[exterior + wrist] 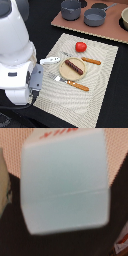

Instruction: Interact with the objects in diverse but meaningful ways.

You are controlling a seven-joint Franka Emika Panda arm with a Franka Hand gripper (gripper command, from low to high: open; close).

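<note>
In the exterior view, the white robot arm [17,55] fills the exterior view's left side, and its body hides the gripper's fingers, so one cannot tell if the fingers are apart or together. A beige placemat [80,75] lies on the dark tabletop [112,107]. In the middle of the placemat stands a round plate [64,70] with a dark brown sausage [74,67] lying on it. A red tomato [80,47] sits on the placemat behind the plate, near but apart from it. A white elongated piece [49,60] lies at the placemat's edge, close to the arm. Cutlery with orange handles [78,85] lies around the plate. Two grey pots [82,12] stand on a brown board [90,25] further back.

In the wrist view, a light blue box [65,185] with red letters on its edge fills almost the whole picture. The fingers do not show here.
</note>
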